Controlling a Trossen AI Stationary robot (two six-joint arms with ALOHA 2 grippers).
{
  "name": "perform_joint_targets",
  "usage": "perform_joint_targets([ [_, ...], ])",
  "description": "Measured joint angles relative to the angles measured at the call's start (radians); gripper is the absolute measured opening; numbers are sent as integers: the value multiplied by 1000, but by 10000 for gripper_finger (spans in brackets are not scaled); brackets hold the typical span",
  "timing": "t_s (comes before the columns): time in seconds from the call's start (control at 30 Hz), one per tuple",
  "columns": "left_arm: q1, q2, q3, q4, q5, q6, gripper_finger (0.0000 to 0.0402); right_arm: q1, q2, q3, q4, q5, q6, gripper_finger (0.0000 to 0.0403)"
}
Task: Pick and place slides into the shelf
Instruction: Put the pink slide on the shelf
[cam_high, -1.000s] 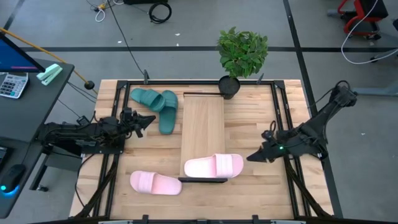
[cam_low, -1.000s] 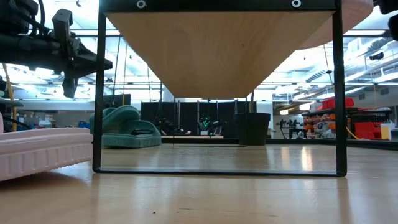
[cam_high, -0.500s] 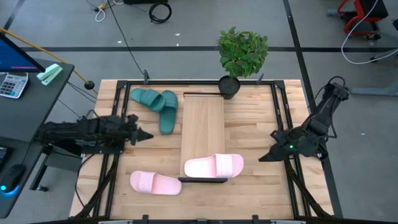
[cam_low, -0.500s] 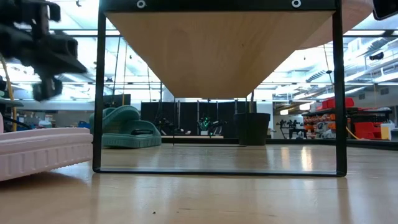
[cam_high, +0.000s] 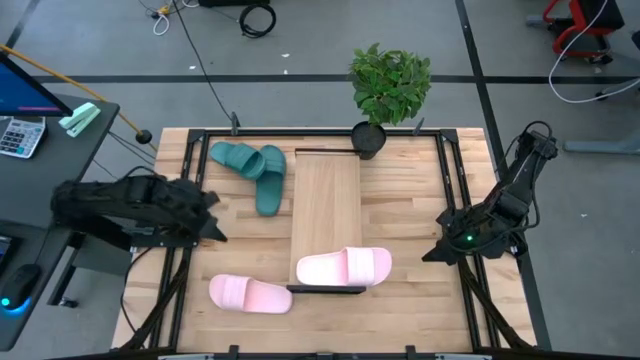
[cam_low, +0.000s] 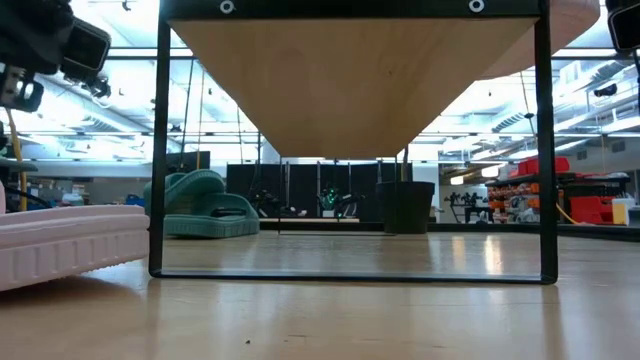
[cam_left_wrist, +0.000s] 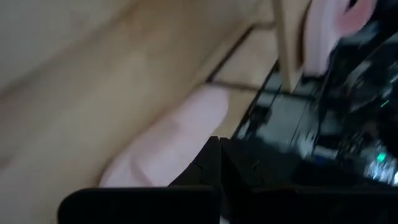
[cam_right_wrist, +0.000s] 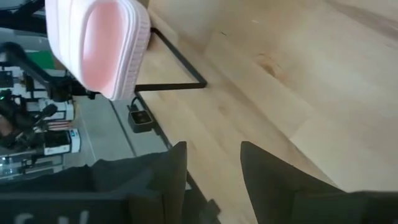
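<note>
Slides-wise, neither gripper is holding anything right now. The right gripper (cam_high: 432, 254) is hovering just inside the table's right edge, and in the right wrist view its fingers (cam_right_wrist: 169, 171) are sitting a little apart with only bare wood in the gap, so it's slightly open and empty. The left gripper (cam_high: 212, 232) is hanging over the table's left edge with its arm folded back off the side; the left wrist view is smeared, but I can make out the fingers pressed together, so it's closed. Moving outward: the shelf (cam_high: 326, 200) is running down the middle of the table (cam_high: 405, 210) from the back edge toward the front. One pink slide (cam_high: 343, 268) is lying across the shelf's front end, sticking out a bit toward the right edge. The other pink slide (cam_high: 250, 294) is lying on the tabletop near the front left corner, just beside that end of the shelf. Both teal slides (cam_high: 252, 168) are sitting on the tabletop near the back left corner, overlapping each other right beside the shelf's long left side. A potted plant (cam_high: 388, 90) is standing at the back edge, just beside the shelf's back end.
</note>
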Motion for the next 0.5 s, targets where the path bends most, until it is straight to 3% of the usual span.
perform_joint_targets([
  [0.27, -201, 250, 31, -3, 71, -87, 9, 0, 0, 0, -34, 0, -5, 158],
  [0.4, -319, 349, 31, 17, 65, -184, 10, 0, 0, 0, -51, 0, -10, 158],
  [0.5, -407, 404, 31, 91, 5, -286, 11, 0, 0, 0, -51, 0, -11, 158],
])
